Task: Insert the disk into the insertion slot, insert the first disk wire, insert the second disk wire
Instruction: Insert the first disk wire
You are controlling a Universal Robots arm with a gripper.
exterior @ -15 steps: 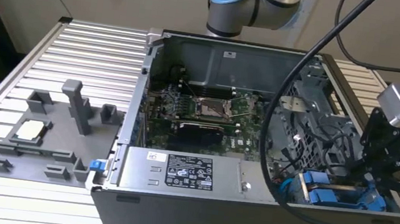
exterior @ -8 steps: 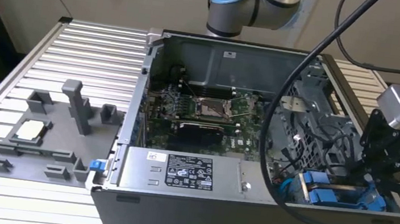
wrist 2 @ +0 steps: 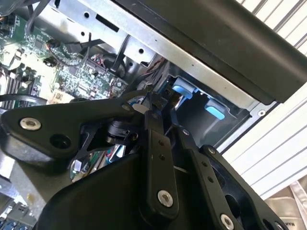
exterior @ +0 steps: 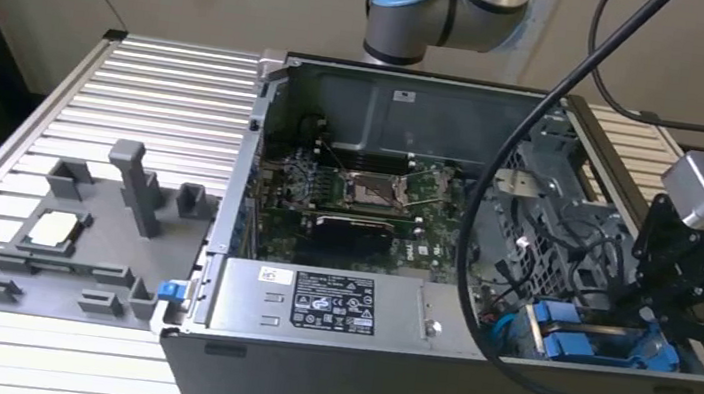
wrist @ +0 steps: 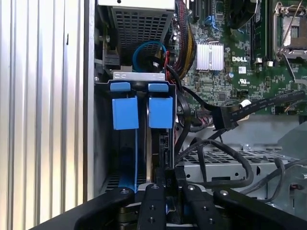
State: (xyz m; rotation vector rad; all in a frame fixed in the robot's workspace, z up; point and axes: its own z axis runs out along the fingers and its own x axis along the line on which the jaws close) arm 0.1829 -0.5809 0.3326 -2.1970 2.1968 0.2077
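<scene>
Held a dark wire plug (wrist: 170,176) pinched in narrow jaws, apparently squared to the connector edge of the disk (wrist: 161,112) for a straight push. Showed that disk seated on edge in the insertion slot (exterior: 610,348), at four o'clock within the open case (exterior: 343,387) in the exterior view.

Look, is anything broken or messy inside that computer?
Nothing looks broken. The messy part is the black cables looping loose beside the insertion slot, and one black plug seems to hang free, plugged into nothing.
</scene>
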